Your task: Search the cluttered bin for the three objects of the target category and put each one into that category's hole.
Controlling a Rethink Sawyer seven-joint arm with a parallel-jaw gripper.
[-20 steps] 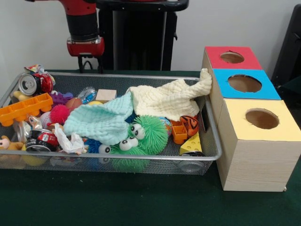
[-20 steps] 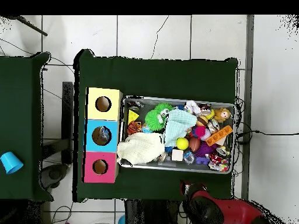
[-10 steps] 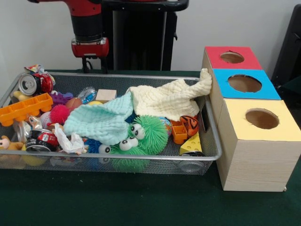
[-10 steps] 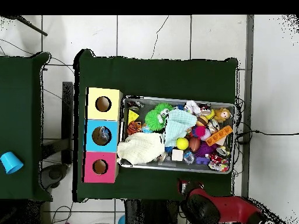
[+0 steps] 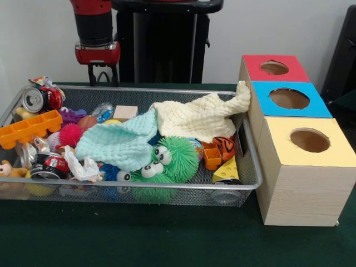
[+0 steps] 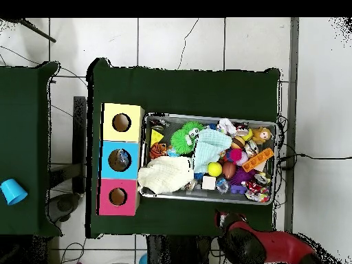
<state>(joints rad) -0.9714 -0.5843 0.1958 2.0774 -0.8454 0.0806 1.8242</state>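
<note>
Clutter fills the mesh bin (image 5: 247, 161), and something already lies inside the blue box. The gripper (image 5: 102, 74) is held low behind the bin's far rim, over the table rather than over the toys, so that the whole heap is left unobstructed for the search. Its two dark fingers (image 5: 90, 74) are seen hanging apart with nothing between them, so it is judged to be open and empty.

Two cloths are spread across the middle of the bin: a mint cloth (image 5: 119, 143) draped over toys beside a green furry ball (image 5: 177, 157), and a cream cloth (image 5: 200, 117) whose corner is lifted onto the rim against the boxes. Smaller things are probably hidden under both, which is why the search is hard.

Three boxes stand in a row just beside the bin's end: red (image 5: 275, 68), blue (image 5: 288, 99) and yellow (image 5: 308, 141), each with a round hole on top. The target category is not shown, so its three objects cannot be picked out; they are presumed to lie in the bin.
</note>
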